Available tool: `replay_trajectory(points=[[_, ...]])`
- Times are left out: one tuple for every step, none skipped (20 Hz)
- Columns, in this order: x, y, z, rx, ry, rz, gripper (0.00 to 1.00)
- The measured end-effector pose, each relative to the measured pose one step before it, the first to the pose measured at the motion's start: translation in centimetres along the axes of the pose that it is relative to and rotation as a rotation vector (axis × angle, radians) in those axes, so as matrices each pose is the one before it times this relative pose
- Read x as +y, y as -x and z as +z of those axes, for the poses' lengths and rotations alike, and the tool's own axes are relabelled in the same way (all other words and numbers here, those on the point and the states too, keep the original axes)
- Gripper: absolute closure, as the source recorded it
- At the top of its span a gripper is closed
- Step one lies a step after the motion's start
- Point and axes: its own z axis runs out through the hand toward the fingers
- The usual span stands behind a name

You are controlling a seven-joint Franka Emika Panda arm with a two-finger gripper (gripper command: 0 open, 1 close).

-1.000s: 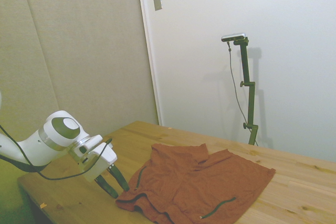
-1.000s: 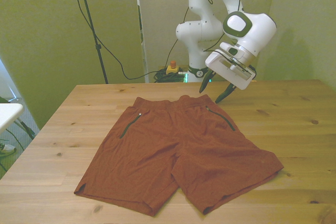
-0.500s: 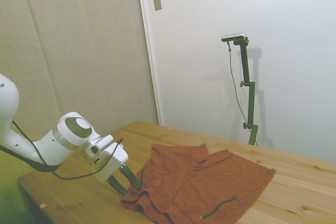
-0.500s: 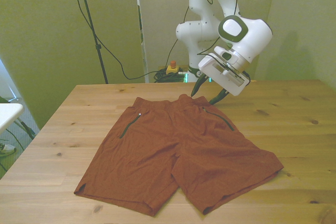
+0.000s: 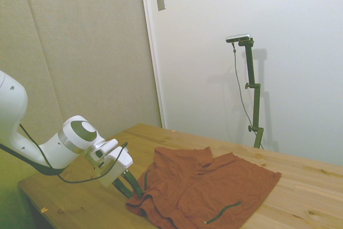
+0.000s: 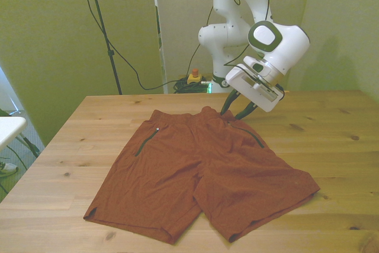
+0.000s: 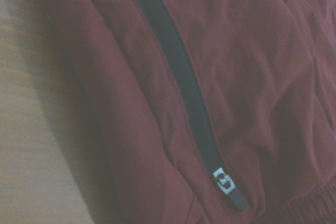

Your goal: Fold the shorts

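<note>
Gripper [image 6: 235, 109] first, since that's where the action is: it's parked right at the waistband of the shorts [image 6: 198, 170], around 1 o'clock on the garment in the front view. Its two dark fingers are spread wide, tips pointing down at the fabric edge. Whether cloth is actually pinched can't be told, since the tips are half lost against the fabric in both wide views. In the side view the same gripper [image 5: 130, 186] is seen low at the near corner of the shorts, where the cloth looks a bit bunched up.

Now big to small. The wooden table [image 6: 331, 134] takes up most of the scene, and the shorts are laid flat and spread out on it, legs toward 6 o'clock, waistband toward 12. Presumably they're laid out like that so a corner can be picked and carried across. Nothing looks folded yet, so the task is judged to be at the very start.

Smallest bit: a dark zip line [image 7: 173, 72] with a little pull tab [image 7: 222, 180] is shown close up in the wrist view, so the waistband corner by that pocket seems to be the target.
</note>
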Motion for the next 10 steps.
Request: replay_trajectory(points=[[-0.177,0.078,-0.051,0.00001,-0.00406,-0.00147,1.00],[-0.203,0.131,-0.066,0.00025,-0.00336,-0.00158,1.00],[-0.140,0.107,-0.013,-0.00018,-0.00070,-0.00192,1.00],[-0.137,0.133,-0.015,-0.00016,-0.00064,-0.00190,1.00],[-0.130,0.103,-0.003,-0.00034,-0.00043,-0.00128,1.00],[-0.119,0.090,0.002,-0.00037,-0.00030,-0.00164,1.00],[-0.109,0.088,-0.008,-0.00054,-0.00051,-0.00112,1.00],[-0.102,0.095,-0.002,-0.00101,-0.00048,-0.00021,1.00],[-0.090,0.074,0.016,-0.00147,-0.00106,0.00073,1.00],[-0.094,0.055,-0.013,-0.00197,-0.00266,0.00203,1.00]])
